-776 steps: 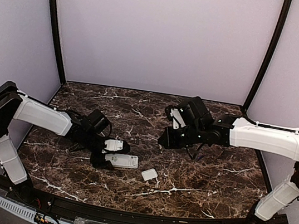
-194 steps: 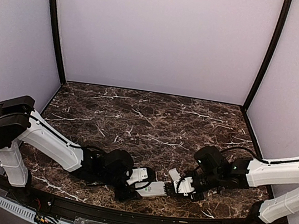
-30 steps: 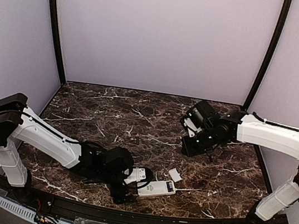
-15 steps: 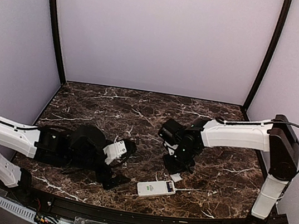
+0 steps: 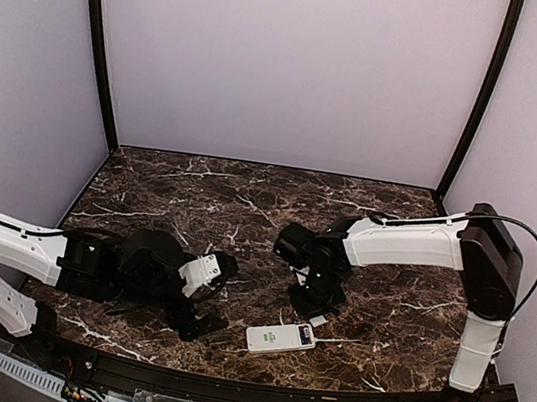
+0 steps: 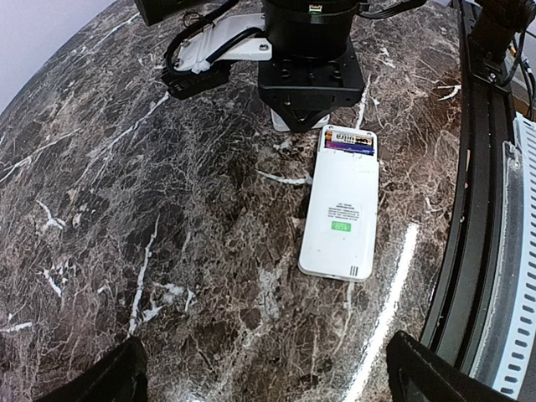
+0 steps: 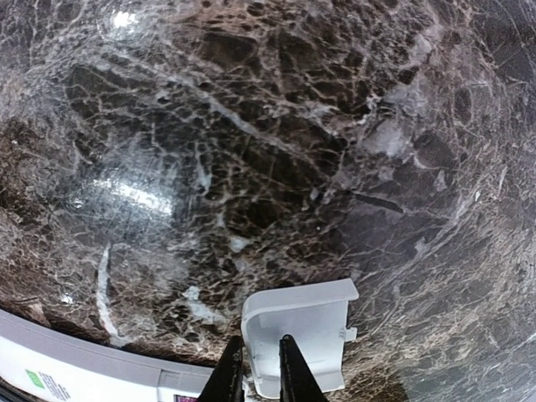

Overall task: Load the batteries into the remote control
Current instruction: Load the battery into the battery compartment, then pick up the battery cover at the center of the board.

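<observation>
Remote control on marble | lilac walls | left tool wide | right tool narrow (maybe gripping cover)

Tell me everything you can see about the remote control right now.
The remote control is a slim white plastic rectangle lying flat on the marble table, back up, near the front edge. Its back shows small print, a green sticker and slots at one end. At the other end the battery bay is open, with batteries visible inside. Its cover lies just beyond that end. No jaws touch it.
</observation>
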You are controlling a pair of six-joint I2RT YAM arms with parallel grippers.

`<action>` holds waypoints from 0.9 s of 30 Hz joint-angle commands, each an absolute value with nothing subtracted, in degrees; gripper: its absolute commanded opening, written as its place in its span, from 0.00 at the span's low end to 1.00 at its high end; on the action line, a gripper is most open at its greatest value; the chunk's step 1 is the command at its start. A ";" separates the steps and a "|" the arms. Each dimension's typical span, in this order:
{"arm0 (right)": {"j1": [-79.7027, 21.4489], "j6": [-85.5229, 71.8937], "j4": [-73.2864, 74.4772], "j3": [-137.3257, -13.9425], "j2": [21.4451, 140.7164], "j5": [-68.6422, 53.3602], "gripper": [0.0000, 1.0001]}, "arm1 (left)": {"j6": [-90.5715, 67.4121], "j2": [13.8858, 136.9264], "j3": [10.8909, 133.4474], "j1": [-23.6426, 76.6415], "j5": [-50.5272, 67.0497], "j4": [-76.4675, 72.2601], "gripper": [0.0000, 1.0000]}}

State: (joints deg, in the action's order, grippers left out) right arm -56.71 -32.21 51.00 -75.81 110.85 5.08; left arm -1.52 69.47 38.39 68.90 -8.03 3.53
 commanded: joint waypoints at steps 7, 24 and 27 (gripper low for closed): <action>-57.28 -31.55 50.74 -75.69 113.48 6.69 0.05 | -1.14 68.23 37.46 69.18 -8.56 4.46 0.99; -57.23 -8.63 48.36 -80.42 98.78 -8.09 0.00 | 2.74 64.38 40.72 69.17 -10.75 8.25 0.99; -57.45 -0.75 48.16 -80.24 92.77 -18.91 0.00 | 7.10 62.75 43.90 69.24 -10.48 10.28 0.98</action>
State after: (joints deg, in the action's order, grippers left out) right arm -56.97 -14.13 49.89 -78.17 101.54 -3.66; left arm 1.41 66.02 39.55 68.90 -9.87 6.33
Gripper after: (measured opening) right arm 0.003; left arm 0.987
